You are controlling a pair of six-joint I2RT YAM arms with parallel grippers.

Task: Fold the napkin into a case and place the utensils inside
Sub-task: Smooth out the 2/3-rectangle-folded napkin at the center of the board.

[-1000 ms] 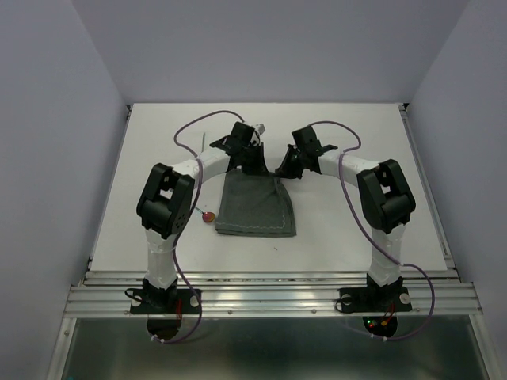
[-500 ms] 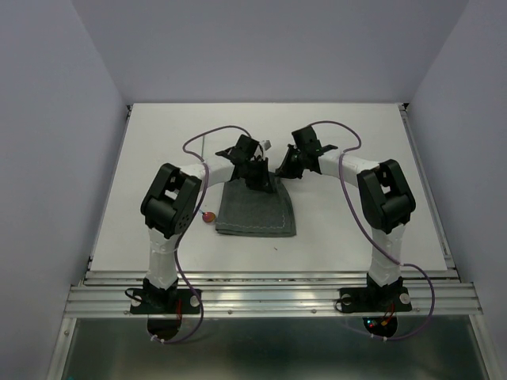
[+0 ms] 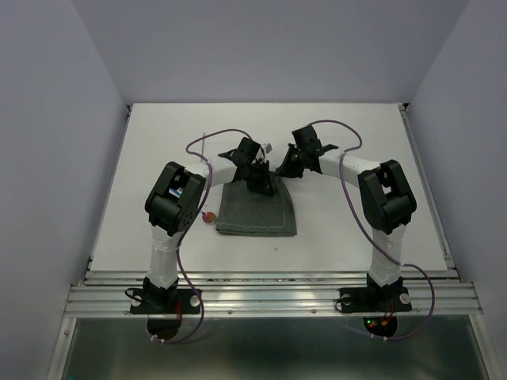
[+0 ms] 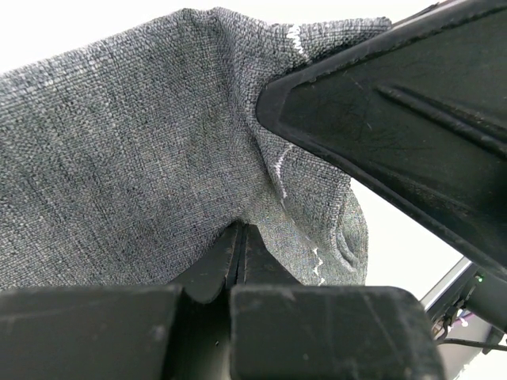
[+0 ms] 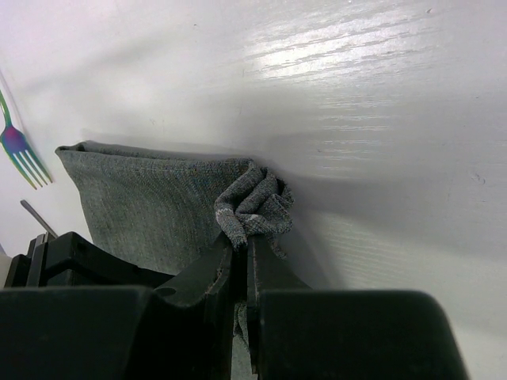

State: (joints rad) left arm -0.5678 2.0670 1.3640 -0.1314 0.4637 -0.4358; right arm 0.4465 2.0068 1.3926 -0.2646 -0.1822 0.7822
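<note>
No legible text or markings, so far as visible.

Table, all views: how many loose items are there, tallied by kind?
Dark grey fabric napkin: 1
Spoon with a red round bowl: 1
Fork with iridescent purple tines: 1
Total: 3

White-wrapped arm segments (image 3: 162,255), black joint housings (image 3: 173,204), looping purple cables (image 3: 188,148)
</note>
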